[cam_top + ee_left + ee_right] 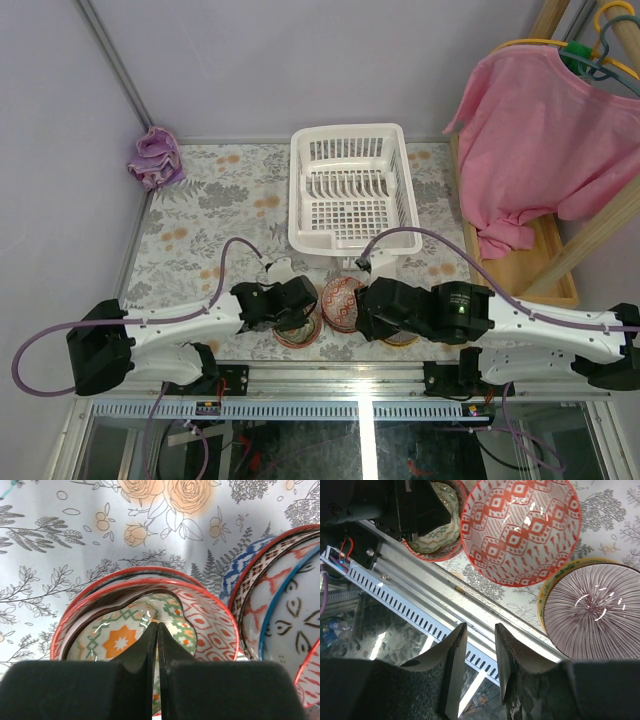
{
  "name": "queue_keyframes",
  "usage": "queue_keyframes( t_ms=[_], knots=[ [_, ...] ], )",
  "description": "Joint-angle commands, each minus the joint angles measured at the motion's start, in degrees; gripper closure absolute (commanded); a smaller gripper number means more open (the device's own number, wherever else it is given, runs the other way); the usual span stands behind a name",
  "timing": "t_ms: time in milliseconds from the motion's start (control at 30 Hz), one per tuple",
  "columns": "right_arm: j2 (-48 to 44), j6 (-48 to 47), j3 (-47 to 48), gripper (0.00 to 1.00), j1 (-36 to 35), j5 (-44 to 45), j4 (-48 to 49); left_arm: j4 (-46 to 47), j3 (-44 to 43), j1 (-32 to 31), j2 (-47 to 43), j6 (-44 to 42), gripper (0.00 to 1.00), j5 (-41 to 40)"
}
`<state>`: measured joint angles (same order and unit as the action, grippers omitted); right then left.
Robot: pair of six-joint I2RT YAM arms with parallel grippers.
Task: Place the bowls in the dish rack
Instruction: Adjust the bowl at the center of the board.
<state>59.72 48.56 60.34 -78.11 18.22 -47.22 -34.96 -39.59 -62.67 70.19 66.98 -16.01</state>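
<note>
The white dish rack [345, 190] stands at the back of the table with no bowl in it. Near the front edge sits a red-rimmed bowl [150, 625] with a green and orange inside, stacked in another. My left gripper [157, 625] hangs over its inside, shut, with nothing between the fingers. Beside it a red-patterned bowl [520, 530] sits upright on a stack, a blue-white one [240, 565] beneath it. A yellow bowl [592, 612] with a dark striped inside lies flat. My right gripper [480, 630] is open over the bowls, holding nothing.
A crumpled pink cloth [155, 158] lies at the back left corner. A pink shirt [545, 150] hangs on a wooden stand at the right. The metal rail [420, 600] runs along the table's near edge, close under the bowls.
</note>
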Motion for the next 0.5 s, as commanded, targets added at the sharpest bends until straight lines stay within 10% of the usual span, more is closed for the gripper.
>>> queue_keyframes(
  t_ms=[0, 467],
  knots=[
    [1.5, -1.7, 3.6, 0.64, -0.2, -2.4, 4.6, -4.7, -0.8, -0.6, -1.4, -1.0, 1.0, -3.6],
    [5.2, -1.6, 4.9, 0.61, -0.3, -3.7, 6.2, -6.7, -6.6, -0.6, -4.3, -3.3, 0.74, -4.2]
  ],
)
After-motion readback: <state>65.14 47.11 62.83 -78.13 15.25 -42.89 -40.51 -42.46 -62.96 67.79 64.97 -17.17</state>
